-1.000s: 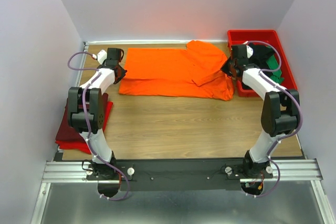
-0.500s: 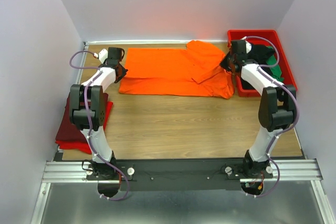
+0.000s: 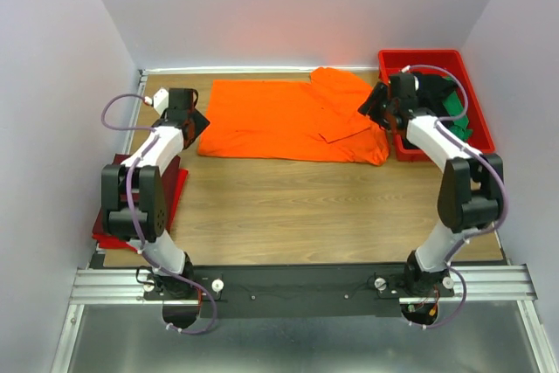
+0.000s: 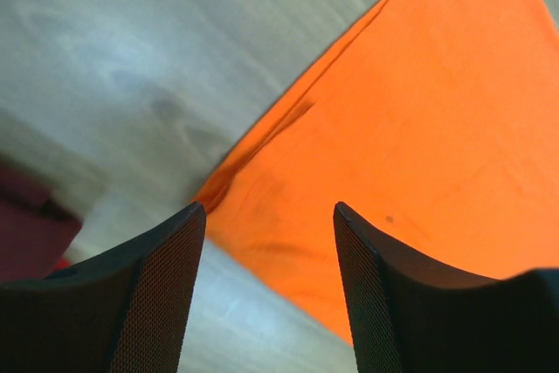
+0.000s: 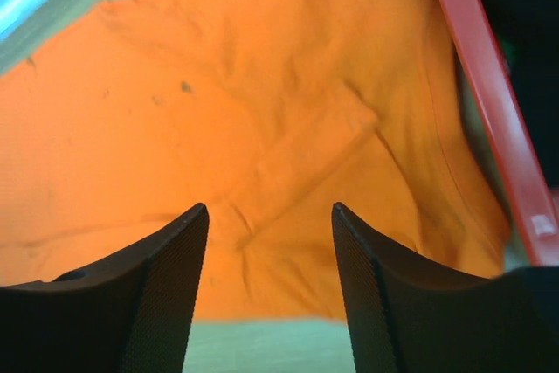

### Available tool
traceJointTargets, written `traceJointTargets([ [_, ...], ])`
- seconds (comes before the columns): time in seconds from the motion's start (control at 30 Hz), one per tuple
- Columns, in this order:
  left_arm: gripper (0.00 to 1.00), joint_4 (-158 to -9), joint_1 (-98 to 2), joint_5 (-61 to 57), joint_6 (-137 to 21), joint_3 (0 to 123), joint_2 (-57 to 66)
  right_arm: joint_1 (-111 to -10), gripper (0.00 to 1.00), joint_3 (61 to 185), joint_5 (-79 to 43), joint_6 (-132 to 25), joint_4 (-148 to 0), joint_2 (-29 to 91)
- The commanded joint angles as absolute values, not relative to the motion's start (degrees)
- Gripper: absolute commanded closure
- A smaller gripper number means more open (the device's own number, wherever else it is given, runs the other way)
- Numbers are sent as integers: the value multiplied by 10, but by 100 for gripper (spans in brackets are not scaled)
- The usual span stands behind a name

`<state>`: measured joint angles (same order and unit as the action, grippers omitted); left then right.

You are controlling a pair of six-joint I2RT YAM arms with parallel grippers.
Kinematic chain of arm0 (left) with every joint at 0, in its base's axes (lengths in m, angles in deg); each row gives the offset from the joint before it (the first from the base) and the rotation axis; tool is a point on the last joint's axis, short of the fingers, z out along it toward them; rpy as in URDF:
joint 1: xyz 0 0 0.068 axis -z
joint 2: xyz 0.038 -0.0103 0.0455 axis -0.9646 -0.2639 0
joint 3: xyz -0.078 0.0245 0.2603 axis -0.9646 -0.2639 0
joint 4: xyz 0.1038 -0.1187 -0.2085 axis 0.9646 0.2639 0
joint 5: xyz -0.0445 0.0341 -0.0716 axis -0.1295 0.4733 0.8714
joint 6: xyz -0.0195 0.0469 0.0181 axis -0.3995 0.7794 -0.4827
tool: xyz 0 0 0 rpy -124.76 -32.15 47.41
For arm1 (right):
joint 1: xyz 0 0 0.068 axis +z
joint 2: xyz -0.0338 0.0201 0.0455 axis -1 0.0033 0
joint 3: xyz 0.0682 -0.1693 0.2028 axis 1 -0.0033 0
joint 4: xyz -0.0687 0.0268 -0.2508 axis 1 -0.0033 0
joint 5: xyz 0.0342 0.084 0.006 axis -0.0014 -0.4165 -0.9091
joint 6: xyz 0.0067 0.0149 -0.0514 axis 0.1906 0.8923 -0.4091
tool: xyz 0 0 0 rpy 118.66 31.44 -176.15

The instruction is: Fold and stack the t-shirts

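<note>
Orange t-shirt (image 3: 288,120) lies flat across the far half of the wooden table (image 3: 306,207). Its long edges run left to right, and a rumpled flap is doubled over at its right end.

The left gripper (image 3: 194,120) hovers at the shirt's left edge with its jaws spread. In the left wrist view the gap of the left gripper (image 4: 266,211) shows the shirt's corner (image 4: 410,128) below it and bare wood to the side.

The right gripper (image 3: 371,104) hangs over the creased right end, its jaws also apart and holding no cloth. From the right wrist, the right gripper (image 5: 269,209) frames wrinkled orange fabric (image 5: 262,111).

A red tray (image 3: 419,53) stands in the far right corner, just beside the shirt's right end. Its rim (image 5: 489,102) runs along the cloth's edge, and whether the two touch cannot be told. Green cloth (image 3: 456,111) lies inside the tray, and the right arm crosses over the tray's near part and hides some of what is in it.

At the left edge of the table, a maroon and red stack (image 3: 176,188) of folded shirts sits close to the orange one. It is partly covered by the left arm, which reaches over it.
</note>
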<state>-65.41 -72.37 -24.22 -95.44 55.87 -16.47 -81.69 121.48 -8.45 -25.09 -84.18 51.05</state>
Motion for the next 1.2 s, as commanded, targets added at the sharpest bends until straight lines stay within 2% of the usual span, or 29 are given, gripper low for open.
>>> traceJointTargets([
  [0.0,34,-647,-713,-255,-988,492,-117,-821,36,1126,-88,-238,-843,441],
  [0.27,43,-691,-698,-219,-994,435,-136,-820,45,984,-44,-227,-844,347],
  [0.37,43,-696,-692,-221,-996,434,-137,-821,46,974,-24,-230,-847,339],
  [0.4,43,-695,-691,-222,-996,435,-140,-821,49,972,-18,-230,-848,340],
  [0.53,45,-691,-690,-229,-1000,444,-147,-821,52,974,-12,-230,-848,351],
  [0.7,49,-674,-690,-254,-1008,458,-161,-820,52,976,-14,-231,-848,353],
  [0.97,49,-658,-690,-299,-1023,480,-188,-821,52,976,-13,-237,-848,355],
  [1.17,55,-662,-690,-309,-1034,489,-216,-820,51,976,-13,-243,-848,355],
])
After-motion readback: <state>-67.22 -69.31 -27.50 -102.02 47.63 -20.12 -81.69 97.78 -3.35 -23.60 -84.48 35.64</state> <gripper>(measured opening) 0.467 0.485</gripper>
